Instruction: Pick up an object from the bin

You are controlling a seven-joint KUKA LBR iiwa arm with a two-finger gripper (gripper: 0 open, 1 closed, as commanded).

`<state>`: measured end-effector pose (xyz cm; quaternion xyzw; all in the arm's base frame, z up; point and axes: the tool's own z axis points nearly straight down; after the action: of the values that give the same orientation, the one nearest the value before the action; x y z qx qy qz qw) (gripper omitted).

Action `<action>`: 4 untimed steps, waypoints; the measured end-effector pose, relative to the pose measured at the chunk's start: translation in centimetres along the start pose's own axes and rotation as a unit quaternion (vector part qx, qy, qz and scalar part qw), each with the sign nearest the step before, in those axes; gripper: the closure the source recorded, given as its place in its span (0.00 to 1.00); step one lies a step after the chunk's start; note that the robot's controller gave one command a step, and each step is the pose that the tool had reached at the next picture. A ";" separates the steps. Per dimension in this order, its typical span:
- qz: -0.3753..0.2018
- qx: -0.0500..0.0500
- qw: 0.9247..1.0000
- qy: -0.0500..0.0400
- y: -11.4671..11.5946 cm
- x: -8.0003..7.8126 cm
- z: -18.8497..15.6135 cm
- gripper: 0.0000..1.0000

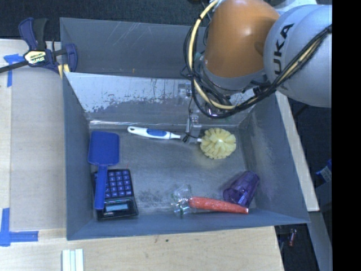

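My gripper [194, 127] reaches down under the arm's orange cover at the back middle of the bin. It sits at the neck of a white and blue dish brush that lies flat, its handle pointing left. Just right of the gripper, the brush's pale yellow round ribbed head [219, 144] rests on the bin floor, close to it or touching it.
A purple cup [242, 188] lies tipped at the front right. An orange-red stick with a clear knobbly end [211, 205] lies along the front wall. A dark calculator [119, 193] and a blue paddle-shaped scoop [103, 154] lie at the left.
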<state>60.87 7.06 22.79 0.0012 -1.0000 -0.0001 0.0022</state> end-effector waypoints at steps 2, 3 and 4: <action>0.066 -0.001 0.998 -0.005 3.4 -1.9 15.0 0.00; 0.136 -0.002 0.991 -0.010 -11.4 1.4 7.3 0.00; 0.066 -0.002 0.998 -0.002 3.4 -1.3 15.9 0.00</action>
<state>62.06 10.46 6.83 -0.0648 -0.9979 -0.0019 0.0001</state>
